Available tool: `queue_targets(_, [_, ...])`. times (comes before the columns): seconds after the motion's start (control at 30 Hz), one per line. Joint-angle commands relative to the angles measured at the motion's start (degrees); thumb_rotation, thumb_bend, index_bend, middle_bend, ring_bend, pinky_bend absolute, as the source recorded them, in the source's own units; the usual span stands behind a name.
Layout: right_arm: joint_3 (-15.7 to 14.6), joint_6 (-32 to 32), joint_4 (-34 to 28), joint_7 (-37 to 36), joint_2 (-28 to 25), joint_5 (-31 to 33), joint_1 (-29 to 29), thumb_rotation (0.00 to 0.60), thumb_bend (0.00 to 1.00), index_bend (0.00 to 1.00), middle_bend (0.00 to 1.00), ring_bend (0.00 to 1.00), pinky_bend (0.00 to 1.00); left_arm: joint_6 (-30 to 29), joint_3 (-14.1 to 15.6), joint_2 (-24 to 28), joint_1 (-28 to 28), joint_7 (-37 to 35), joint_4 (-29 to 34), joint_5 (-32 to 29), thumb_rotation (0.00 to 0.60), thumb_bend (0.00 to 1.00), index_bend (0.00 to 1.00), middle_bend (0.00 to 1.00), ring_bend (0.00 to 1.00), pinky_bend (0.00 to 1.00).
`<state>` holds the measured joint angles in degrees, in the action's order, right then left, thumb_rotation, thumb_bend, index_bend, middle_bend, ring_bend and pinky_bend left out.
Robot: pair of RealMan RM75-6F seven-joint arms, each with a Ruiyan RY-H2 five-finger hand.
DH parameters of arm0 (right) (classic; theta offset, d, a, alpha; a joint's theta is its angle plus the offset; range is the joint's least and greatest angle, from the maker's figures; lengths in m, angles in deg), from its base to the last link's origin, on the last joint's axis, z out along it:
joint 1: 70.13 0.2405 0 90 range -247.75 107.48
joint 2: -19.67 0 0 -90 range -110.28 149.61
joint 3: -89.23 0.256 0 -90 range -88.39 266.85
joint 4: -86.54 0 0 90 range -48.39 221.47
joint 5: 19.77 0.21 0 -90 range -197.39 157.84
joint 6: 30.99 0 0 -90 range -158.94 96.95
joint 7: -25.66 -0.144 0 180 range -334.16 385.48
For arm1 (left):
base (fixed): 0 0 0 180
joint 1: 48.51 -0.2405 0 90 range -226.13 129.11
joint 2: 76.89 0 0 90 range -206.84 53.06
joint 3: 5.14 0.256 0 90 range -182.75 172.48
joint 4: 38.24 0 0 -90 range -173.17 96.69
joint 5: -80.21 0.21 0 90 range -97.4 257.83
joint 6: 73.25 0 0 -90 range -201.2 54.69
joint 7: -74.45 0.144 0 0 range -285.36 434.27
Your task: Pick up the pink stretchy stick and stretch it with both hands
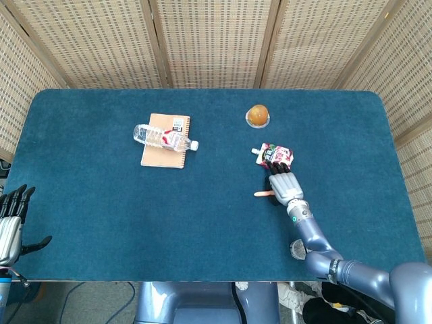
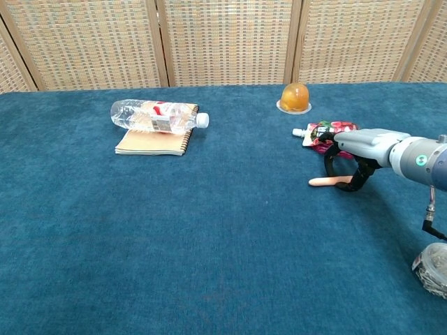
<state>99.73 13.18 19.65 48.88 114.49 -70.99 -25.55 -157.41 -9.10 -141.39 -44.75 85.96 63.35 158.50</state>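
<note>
No readable text: water bottle [image 2: 158, 116] label, sticker on the notebook [image 1: 166, 140] and print on the red pouch [image 1: 275, 154] are all too small and blurred to make out in either view.

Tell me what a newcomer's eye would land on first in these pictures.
First, the right hand near the table's right side, its dark fingers curled down around one end of the pink stretchy stick, which lies on the blue table. Just behind it lies a red pouch, with an orange jelly cup further back. Far left, a clear water bottle rests on a tan notebook.
</note>
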Motion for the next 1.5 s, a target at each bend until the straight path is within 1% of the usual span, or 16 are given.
queue_targets(0.03, [-0.1,0.0,0.3,0.0,0.2,0.0,0.1,0.600,0.55,0.53,0.07,0.00,0.00,0.0,0.0,0.0,0.0,0.0,0.0,0.0,0.600,0.00,0.00,0.00,0.00,0.00])
queue_targets(0.3, [-0.2,0.8,0.6,-0.6,0.5,-0.7,0.0,0.600,0.57,0.62,0.11,0.00,0.00,0.2,0.0,0.0,0.1,-0.1,0.0,-0.2,0.600,0.00,0.00,0.00,0.00,0.00])
queue_targets(0.43, [-0.1,2.1,-1.0,-2.0,-0.3,-2.3,-0.6,0.600,0.58,0.63,0.12,0.00,0.00,0.2,0.1,0.0,0.1,-0.3,-0.1,-0.1,0.600,0.00,0.00,0.00,0.00,0.00])
queue_targets(0.7, [0.8,4.2,-8.8,-3.7,-3.8,-4.2,-1.3,0.600,0.58,0.63,0.12,0.00,0.00,0.1,0.0,0.5,0.2,-1.4,0.0,0.1,0.600,0.00,0.00,0.00,0.00,0.00])
queue_targets(0.87, [2.4,5.9,-16.2,-3.0,-6.6,-4.5,-0.9,0.600,0.58,0.63,0.12,0.00,0.00,0.2,-0.2,1.2,0.3,-2.3,-0.1,0.2,0.600,0.00,0.00,0.00,0.00,0.00])
queue_targets(1.0, [4.4,6.2,-21.8,-1.5,-8.1,-0.7,0.4,0.600,0.58,0.63,0.13,0.00,0.00,1.0,-0.6,1.9,1.0,-2.8,-0.6,0.3,0.600,0.00,0.00,0.00,0.00,0.00])
queue_targets(1.17, [6.8,6.4,-25.7,-0.5,-8.1,5.0,2.6,0.600,0.59,0.63,0.14,0.00,0.00,1.8,-0.7,2.5,2.1,-2.2,-0.1,1.4,0.600,0.00,0.00,0.00,0.00,0.00])
queue_targets(1.2, [7.8,5.7,-26.7,-1.0,-7.9,7.4,3.4,0.600,0.59,0.63,0.14,0.00,0.00,2.4,-0.7,2.9,2.8,-1.7,0.4,2.3,0.600,0.00,0.00,0.00,0.00,0.00])
queue_targets(1.37, [10.1,4.1,-27.9,-1.0,-7.4,14.5,6.7,0.600,0.59,0.63,0.15,0.00,0.00,4.9,-1.2,4.4,5.2,-1.2,1.0,3.9,0.600,0.00,0.00,0.00,0.00,0.00])
queue_targets(1.5, [11.9,4.2,-27.5,0.4,-6.4,20.7,10.8,0.600,0.59,0.63,0.15,0.00,0.00,6.9,-2.7,3.9,8.4,-1.1,-1.3,5.2,0.600,0.00,0.00,0.00,0.00,0.00])
